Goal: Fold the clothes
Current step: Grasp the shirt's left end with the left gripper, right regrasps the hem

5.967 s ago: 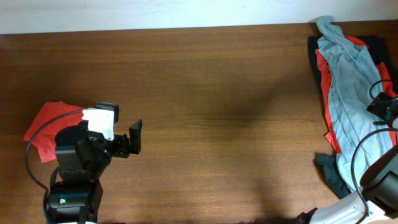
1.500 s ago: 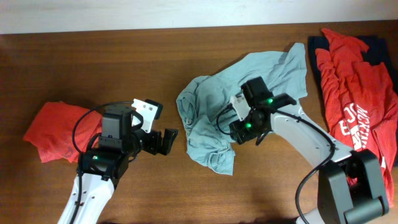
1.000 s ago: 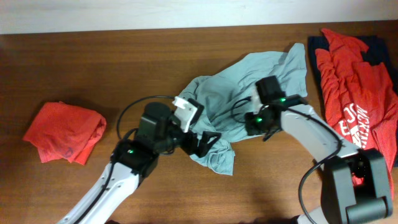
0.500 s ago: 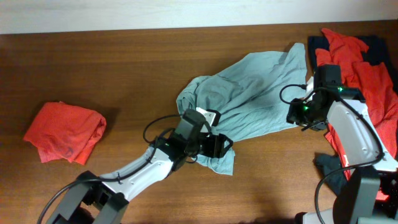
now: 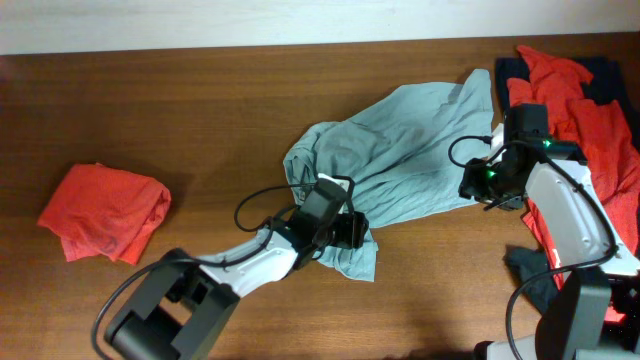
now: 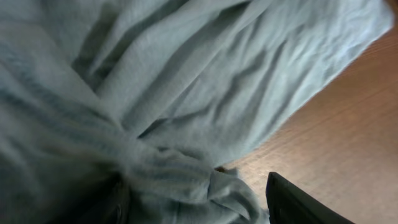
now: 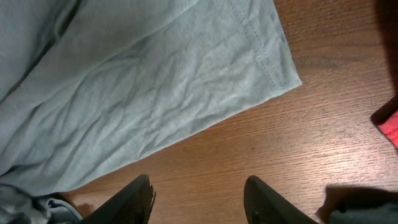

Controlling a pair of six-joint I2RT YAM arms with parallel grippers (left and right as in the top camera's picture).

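Tee (image 5: pixel 400 160), the pale grey-blue one, is lying crumpled mid-table (image 5: pixel 200 110). It runs diagonally from a bunched lower end up toward the far right. So the left gripper (image 5: pixel 350 232) is down on that bunched end. The wrist view shows its jaws spread wide with a lump of cloth between them, but I can't tell if it's actually pinching. Meanwhile the right gripper (image 5: pixel 478 185) sits just off the tee's right hem corner, jaws partly apart over bare wood, holding nothing. A red shirt (image 5: pixel 105 212) sits bunched far left, well apart. A red-and-navy pile (image 5: pixel 590 110) lies at the right edge.
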